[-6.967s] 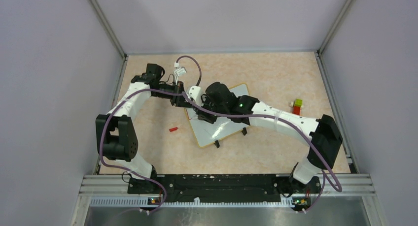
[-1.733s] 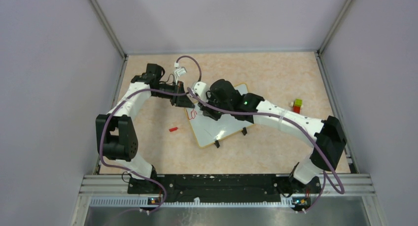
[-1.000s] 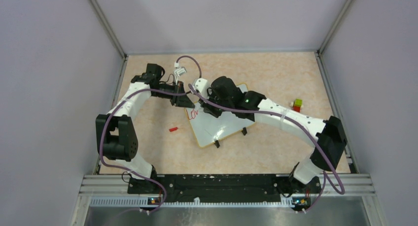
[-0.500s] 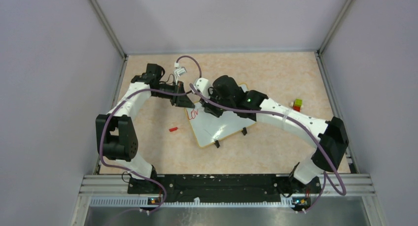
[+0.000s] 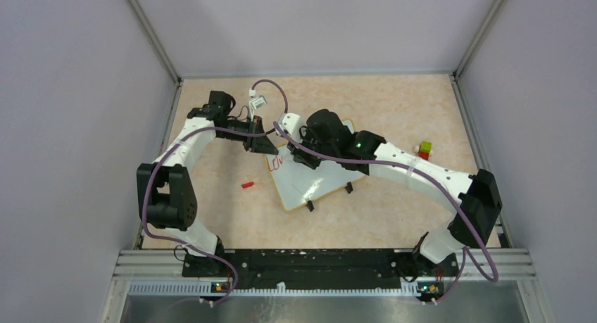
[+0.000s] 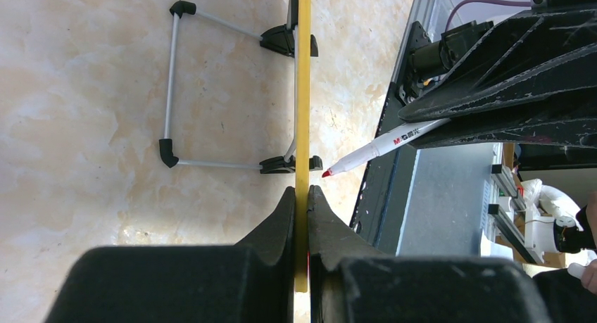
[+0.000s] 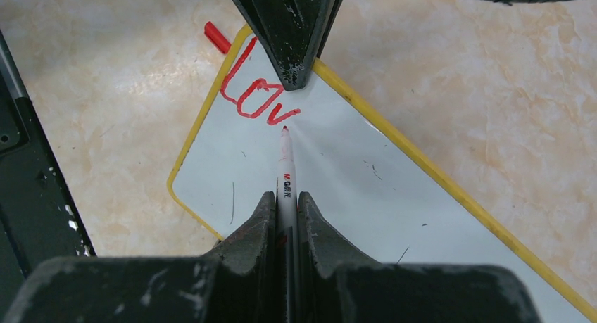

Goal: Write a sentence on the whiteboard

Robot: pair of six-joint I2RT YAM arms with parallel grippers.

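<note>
Near the middle of the overhead frame, on the marbled surface, a whiteboard set askew, pinched at its upper-left yellow rim by the closed left jaws. In red at that corner, only "Lov" of the sentence, with the tip of a white marker just below the "v" in the right wrist view, touching or hovering impossible to tell, its barrel gripped tight between the closed right jaws. Left of the whiteboard in the overhead frame, a small red cap alone on the surface.
</note>
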